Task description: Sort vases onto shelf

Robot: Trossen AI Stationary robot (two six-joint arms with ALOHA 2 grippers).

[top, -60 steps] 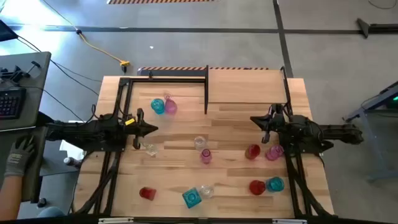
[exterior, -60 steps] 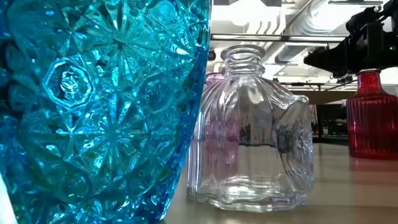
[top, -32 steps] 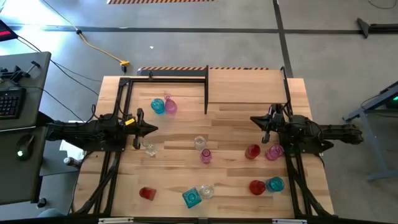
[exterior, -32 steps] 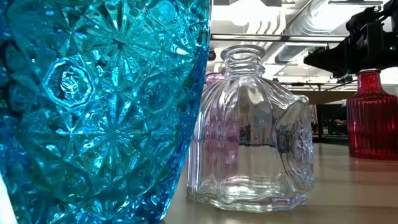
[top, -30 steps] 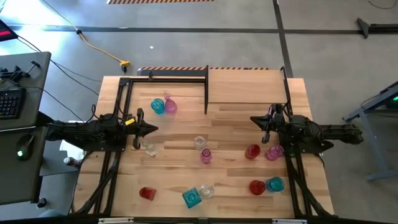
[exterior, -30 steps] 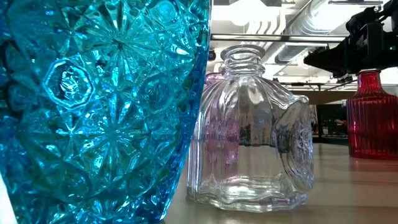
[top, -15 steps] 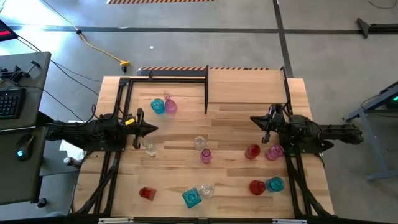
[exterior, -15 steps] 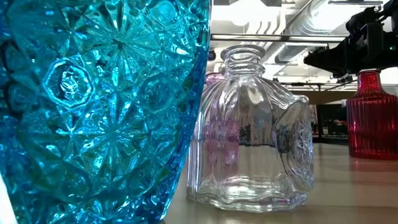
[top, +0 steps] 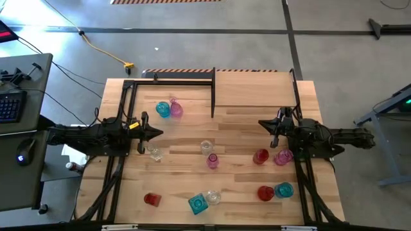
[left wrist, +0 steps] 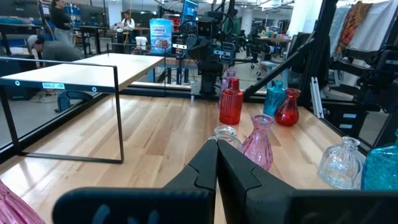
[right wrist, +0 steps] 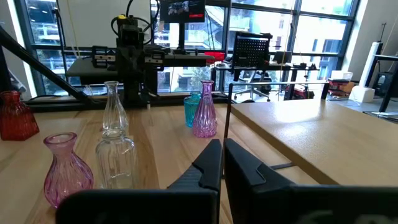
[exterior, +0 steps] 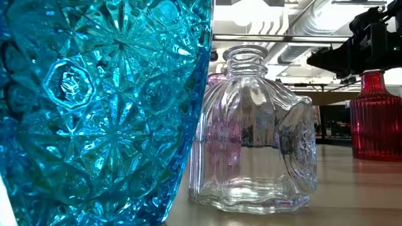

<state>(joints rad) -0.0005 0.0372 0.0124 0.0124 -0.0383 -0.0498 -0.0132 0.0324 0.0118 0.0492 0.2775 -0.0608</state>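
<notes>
The shelf [top: 255, 88] is sitting at the table's [top: 180, 183] far right corner. The vases [top: 212, 160] are standing on the table, none on the shelf: two near the far left corner, some in the middle, others along the near edge.

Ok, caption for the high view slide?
Both hands, left hand and right hand, shut and idle; vases scattered on tabletop, shelf bare.
</notes>
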